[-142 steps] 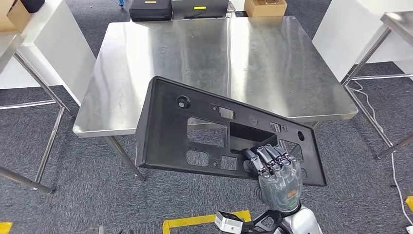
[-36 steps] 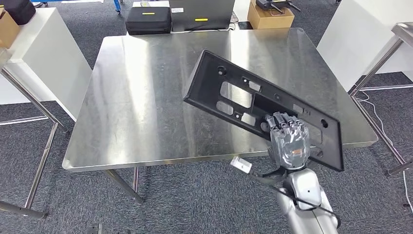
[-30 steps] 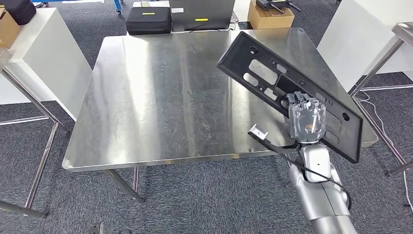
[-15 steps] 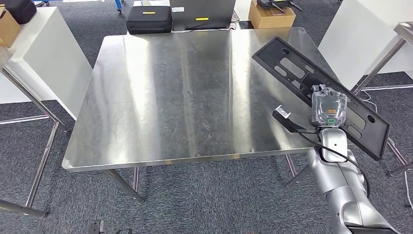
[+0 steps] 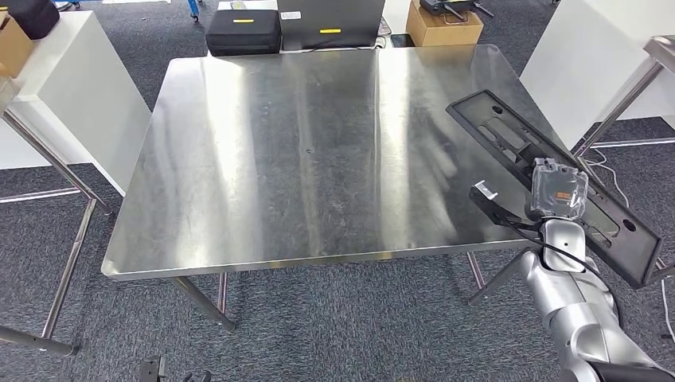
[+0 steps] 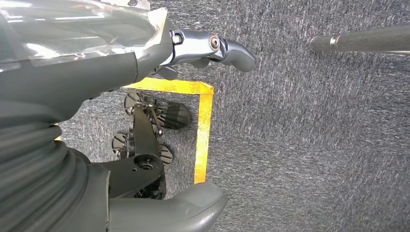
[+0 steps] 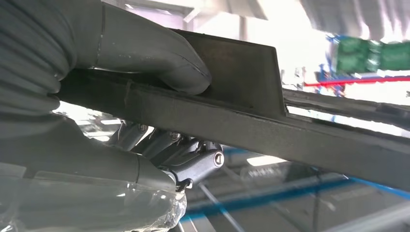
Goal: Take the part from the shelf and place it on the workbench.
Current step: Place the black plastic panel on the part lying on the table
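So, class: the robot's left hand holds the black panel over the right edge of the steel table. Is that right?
One thing is wrong: it is the right hand, not the left, that holds the black panel. The head view shows this, and the right wrist view shows the thumb pressed on the panel. The panel does hang over the steel table's right edge.

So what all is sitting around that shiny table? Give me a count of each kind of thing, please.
Black panel, held by the right hand: 1
Steel workbenches: 3
Black cases on the floor beyond the middle one: 2
Cardboard boxes: 2
Total: 8
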